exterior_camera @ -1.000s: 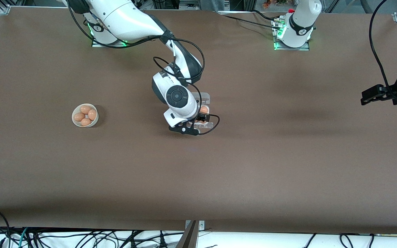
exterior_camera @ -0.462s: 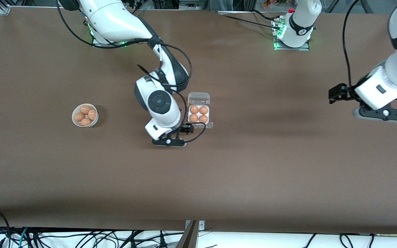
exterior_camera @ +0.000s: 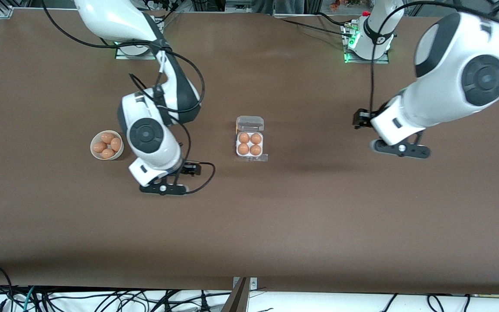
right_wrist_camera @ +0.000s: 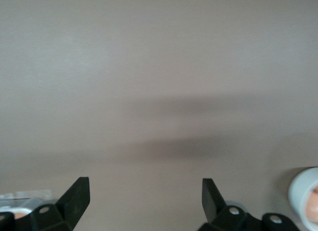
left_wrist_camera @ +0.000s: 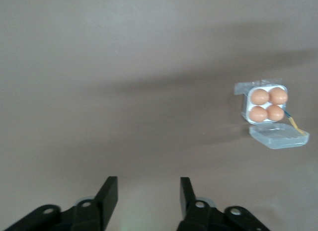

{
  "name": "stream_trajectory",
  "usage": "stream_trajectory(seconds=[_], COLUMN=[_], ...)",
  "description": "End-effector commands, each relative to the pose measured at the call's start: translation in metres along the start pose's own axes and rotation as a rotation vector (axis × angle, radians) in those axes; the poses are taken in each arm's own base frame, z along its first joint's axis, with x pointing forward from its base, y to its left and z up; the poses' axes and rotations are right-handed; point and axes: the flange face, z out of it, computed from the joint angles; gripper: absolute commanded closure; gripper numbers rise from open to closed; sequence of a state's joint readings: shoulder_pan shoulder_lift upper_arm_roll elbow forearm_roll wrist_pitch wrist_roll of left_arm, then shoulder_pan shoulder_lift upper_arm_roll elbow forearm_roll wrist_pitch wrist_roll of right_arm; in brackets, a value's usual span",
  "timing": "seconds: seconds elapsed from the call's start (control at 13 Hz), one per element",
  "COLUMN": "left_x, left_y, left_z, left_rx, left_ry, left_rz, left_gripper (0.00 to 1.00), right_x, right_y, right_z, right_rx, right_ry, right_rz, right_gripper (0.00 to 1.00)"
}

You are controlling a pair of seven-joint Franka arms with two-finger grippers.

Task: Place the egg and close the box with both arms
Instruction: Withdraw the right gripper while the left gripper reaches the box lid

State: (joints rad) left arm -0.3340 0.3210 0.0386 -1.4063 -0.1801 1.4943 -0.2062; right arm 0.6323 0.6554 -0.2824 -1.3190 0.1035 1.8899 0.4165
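The box [exterior_camera: 249, 152] is a white four-cell tray at mid-table with its clear lid [exterior_camera: 250, 123] lying open, farther from the front camera. Each cell holds an orange-brown egg [exterior_camera: 244, 138]; I cannot tell them apart. My right gripper [exterior_camera: 190, 169] is open and empty, over bare table between the bowl and the box. My left gripper [exterior_camera: 360, 119] is open and empty, over bare table toward the left arm's end. The left wrist view shows its open gripper [left_wrist_camera: 147, 190], the box [left_wrist_camera: 245, 105] and lid [left_wrist_camera: 278, 135]. The right wrist view shows its open gripper [right_wrist_camera: 144, 190].
A round white bowl [exterior_camera: 95, 152] with several eggs stands toward the right arm's end, close beside the right arm's wrist; its rim shows in the right wrist view [right_wrist_camera: 304, 193]. A black cable [exterior_camera: 204, 180] loops off the right hand. Brown table lies all around.
My right gripper has left the box and moved toward the bowl's end, leaving four eggs in the tray. My left arm has swung in from the table's end toward the box.
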Motion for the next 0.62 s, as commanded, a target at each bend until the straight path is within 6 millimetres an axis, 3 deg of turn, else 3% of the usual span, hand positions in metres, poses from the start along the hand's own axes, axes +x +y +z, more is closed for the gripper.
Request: stream_trajectory(seconds=[0.0, 0.31, 0.54], left_x=[0.013, 0.018, 0.02], left_y=[0.04, 0.065, 0.102], left_z=[0.04, 0.058, 0.101], left_rx=[-0.014, -0.166, -0.191], left_ry=[-0.068, -0.137, -0.225], left_rz=[-0.106, -0.183, -0.164], left_gripper=[0.57, 0.8, 0.85], right_x=[0.001, 0.01, 0.009], right_y=[0.033, 0.104, 0.142], right_z=[-0.017, -0.054, -0.076], right_rx=[0.002, 0.027, 0.066], right_ry=[-0.036, -0.079, -0.112], right_rz=[-0.016, -0.067, -0.098], right_gripper=[0.0, 0.0, 0.0])
